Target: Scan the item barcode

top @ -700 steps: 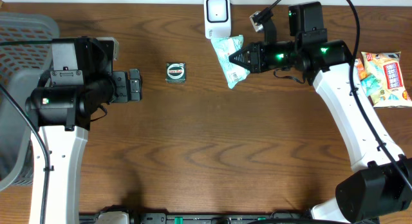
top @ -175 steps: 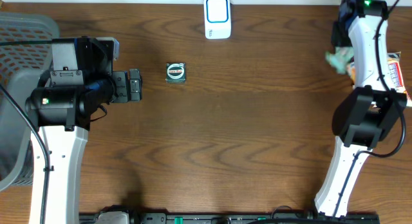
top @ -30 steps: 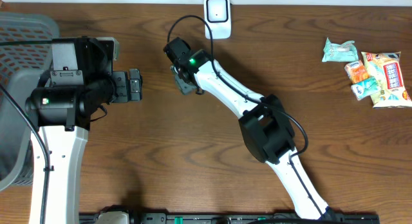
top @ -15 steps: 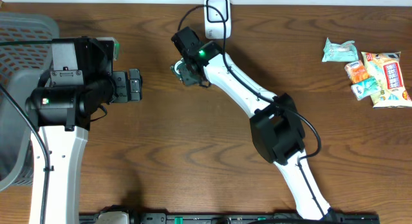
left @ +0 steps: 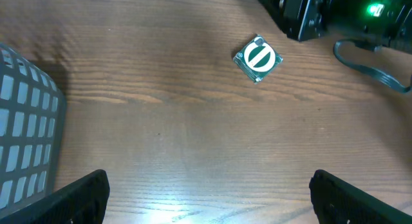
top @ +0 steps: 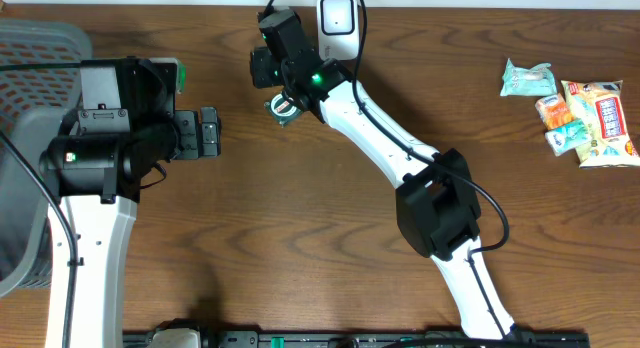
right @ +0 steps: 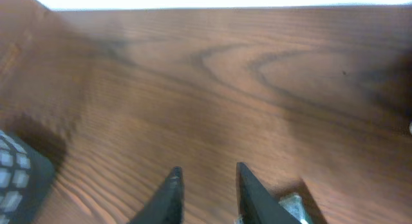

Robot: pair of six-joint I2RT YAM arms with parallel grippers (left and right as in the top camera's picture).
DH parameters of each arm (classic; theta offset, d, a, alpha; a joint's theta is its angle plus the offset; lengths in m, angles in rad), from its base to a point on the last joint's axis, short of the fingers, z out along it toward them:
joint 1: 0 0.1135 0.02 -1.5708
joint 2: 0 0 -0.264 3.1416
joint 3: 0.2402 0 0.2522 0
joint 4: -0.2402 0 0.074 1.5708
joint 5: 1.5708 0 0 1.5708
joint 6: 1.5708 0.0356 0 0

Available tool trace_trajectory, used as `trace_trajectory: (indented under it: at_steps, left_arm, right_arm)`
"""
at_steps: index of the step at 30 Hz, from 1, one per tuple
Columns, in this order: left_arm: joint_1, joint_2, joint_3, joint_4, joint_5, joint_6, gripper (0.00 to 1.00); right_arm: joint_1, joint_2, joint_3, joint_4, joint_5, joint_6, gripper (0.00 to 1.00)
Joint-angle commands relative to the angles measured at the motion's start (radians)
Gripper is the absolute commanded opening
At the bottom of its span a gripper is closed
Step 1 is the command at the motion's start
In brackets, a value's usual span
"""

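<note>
**Reporter:** From above, what do we have?

**Onlooker:** The right arm (top: 370,138) reaches across the table (top: 300,248). Its right gripper (top: 263,60) hangs just past the square green-and-white packet (top: 282,109), which lies flat on the wood and is not lifted. The white scanner (top: 338,16) stands near the packet, on its far right side. The left gripper (top: 207,133) waits to the packet's left, clear of it. Snack packets (top: 575,103) lie well off to the green packet's right.

**Reporter:** And the left wrist camera?

**Onlooker:** The packet (left: 259,57) sits alone, label up, with nothing touching it. The left gripper's fingers (left: 77,195) stand spread wide at the bottom corners, empty. The right arm looms just beyond the packet. The basket (left: 26,140) is well off to the packet's left.

**Reporter:** The right wrist camera?

**Onlooker:** The fingertips (right: 166,195) are drawn close, with a thin strip of bare wood between them, and they are clamped on nothing. A pale corner, probably the packet (right: 291,203), peeks out just outside the right-hand finger.

**Reporter:** The risk?

**Onlooker:** To my eye the jaws sit beside the packet rather than around it. If the arm goes to the scanner like that, no barcode gets read. A finger that close could also nudge or tip the packet. I cannot see the code face, and it might end up turned away from the scanner.
</note>
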Motion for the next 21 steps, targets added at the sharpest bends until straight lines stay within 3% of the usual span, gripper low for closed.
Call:
trace_trajectory:
  at_steps: [1, 11, 21]
  left_arm:
    - [0.005, 0.003, 0.007, -0.002, -0.006, 0.01, 0.98]
    - [0.005, 0.003, 0.007, -0.002, -0.006, 0.01, 0.98]
    - [0.005, 0.003, 0.007, -0.002, -0.006, 0.01, 0.98]
  right_arm:
    - [0.009, 0.049, 0.0, 0.034, 0.001, 0.023, 0.01]
    - [0.016, 0.167, 0.0, 0.097, 0.0, 0.022, 0.01]
    - [0.014, 0.177, 0.0, -0.071, 0.04, -0.018, 0.01]
